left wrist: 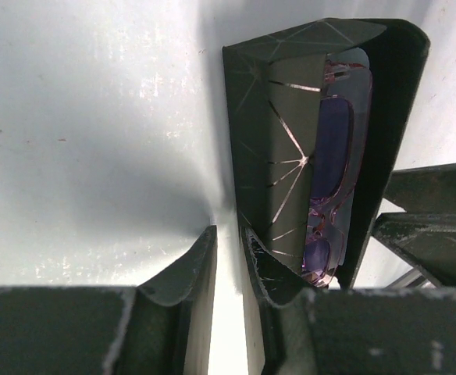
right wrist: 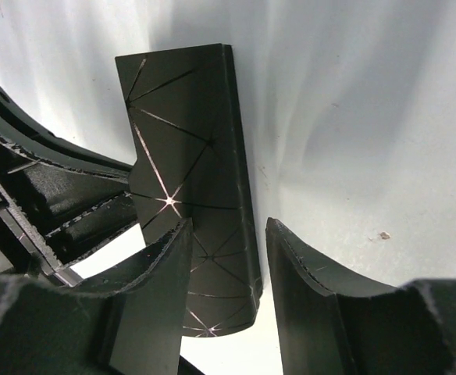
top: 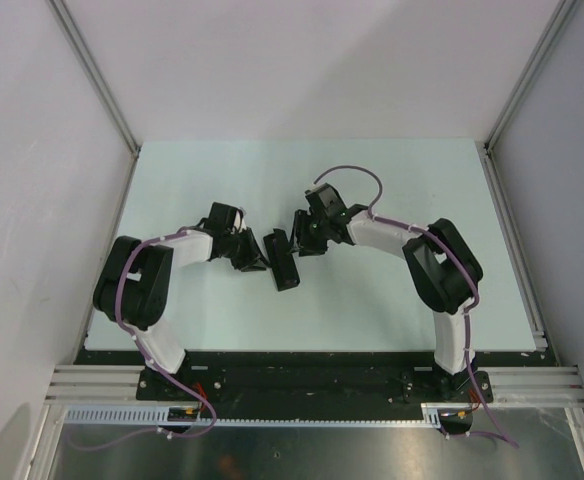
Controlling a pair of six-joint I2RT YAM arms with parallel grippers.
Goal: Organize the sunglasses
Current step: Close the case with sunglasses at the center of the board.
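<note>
Left tool (left wrist: 228, 242) is narrow, with nothing between its jaws; the sunglasses (left wrist: 333, 148) lie inside the open black case (left wrist: 263, 117) just ahead-right of it. Right tool (right wrist: 229, 226), half spread, straddles the case's end without clamping.

Tally: 1 pr sunglasses (left wrist: 333, 156), pink frame, w/ 2 purple lenses (left wrist: 332, 144). 1 black case (top: 284, 262), silver-line pattern on it. 2 robot arms, i.e. 1 left arm (top: 137, 285) + 1 right arm (top: 442, 265). 2 grippers, 1 per arm: left gripper (left wrist: 229, 250), right gripper (right wrist: 229, 234). 2 fingers (left wrist: 181, 289) ea., so 4 fingers total. 2 purple cables (top: 347, 170), 1 along ea. arm. 1 table (top: 392, 300), pale top. 2 arm bases at near edge, side by side.
</note>
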